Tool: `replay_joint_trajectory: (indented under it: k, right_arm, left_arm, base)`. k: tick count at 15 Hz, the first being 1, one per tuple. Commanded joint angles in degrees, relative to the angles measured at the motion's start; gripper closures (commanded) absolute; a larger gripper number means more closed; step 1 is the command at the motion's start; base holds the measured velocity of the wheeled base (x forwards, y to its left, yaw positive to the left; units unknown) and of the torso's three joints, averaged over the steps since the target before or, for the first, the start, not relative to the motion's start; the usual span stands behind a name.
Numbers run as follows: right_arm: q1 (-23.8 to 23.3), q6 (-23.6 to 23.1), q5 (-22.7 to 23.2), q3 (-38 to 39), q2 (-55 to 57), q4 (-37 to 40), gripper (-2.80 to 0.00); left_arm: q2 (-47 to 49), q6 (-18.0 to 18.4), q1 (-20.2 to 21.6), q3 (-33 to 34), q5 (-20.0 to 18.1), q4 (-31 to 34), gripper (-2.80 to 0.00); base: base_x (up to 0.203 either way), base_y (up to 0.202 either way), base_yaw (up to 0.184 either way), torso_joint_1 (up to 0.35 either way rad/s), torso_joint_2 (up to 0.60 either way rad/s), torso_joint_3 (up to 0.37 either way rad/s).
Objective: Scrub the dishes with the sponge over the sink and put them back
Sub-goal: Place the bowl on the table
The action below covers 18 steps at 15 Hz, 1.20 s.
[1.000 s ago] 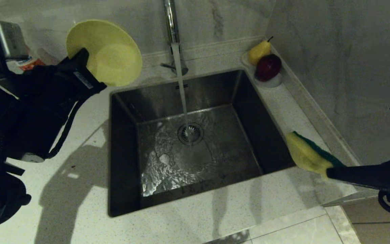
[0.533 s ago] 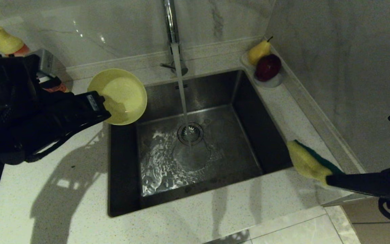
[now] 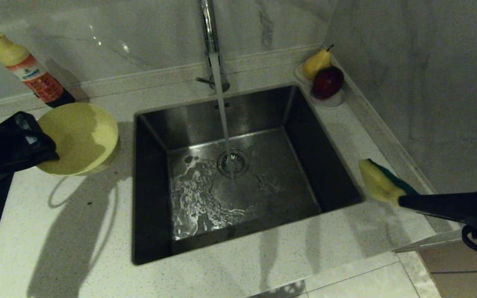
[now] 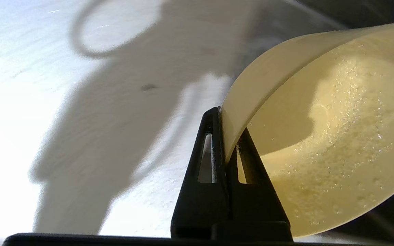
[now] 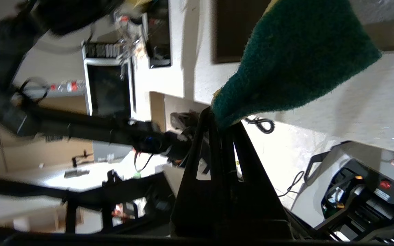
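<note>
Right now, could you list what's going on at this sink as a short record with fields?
left gripper: shut on the rim of the yellow bowl, over the counter left of the sink
right gripper: shut on the sponge, right of the sink
tap: water running into the sink
bottle: standing by the back wall
</note>
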Motion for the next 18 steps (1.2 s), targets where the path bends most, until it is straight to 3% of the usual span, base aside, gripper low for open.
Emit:
replay_joint_trajectory:
  k: [1,4,6,8,11,13,18]
  right_arm:
    - [-1.2,0.2,0.3,-0.7,2.5,0.0,0.0]
    - [-1.9,0.2,-0.3,-1.3,4.4,0.2,0.0]
    - [-1.9,0.5,-0.4,-1.2,5.1,0.3,0.0]
    - [-1.9,0.9,-0.4,-1.2,5.8,0.4,0.0]
    - [-1.9,0.7,-0.4,-1.3,6.1,0.0,0.0]
    - [-1.9,0.6,-0.3,-1.2,6.4,0.0,0.0]
    - [-1.9,0.6,0.0,-1.2,6.7,-0.1,0.0]
  left_arm:
    - [-1.5,-1.1,8.1,0.2,-0.2,1.8,0.0]
    - [-1.0,-1.8,18.9,2.5,-3.5,2.4,0.0]
    - [-0.7,-1.9,23.6,7.5,-5.4,2.2,0.0]
    - [0.4,-2.2,26.1,13.5,-5.7,0.8,0.0]
    - [2.8,-4.4,30.5,20.9,-5.7,-6.9,0.0]
    - [3.2,-4.6,32.5,21.6,-5.8,-8.0,0.0]
    - [7.0,-5.0,32.8,20.5,-7.4,-8.3,0.0]
  base:
    - [0.0,0.0,0.0,0.0,0.0,0.0]
    - [0.0,0.0,0.0,0.0,0.0,0.0]
    - [0.0,0.0,0.0,0.0,0.0,0.0]
    - [0.0,0.0,0.0,0.0,0.0,0.0]
    - [0.0,0.0,0.0,0.0,0.0,0.0]
    - [0.0,0.0,0.0,0.0,0.0,0.0]
    - [0.0,0.0,0.0,0.0,0.0,0.0]
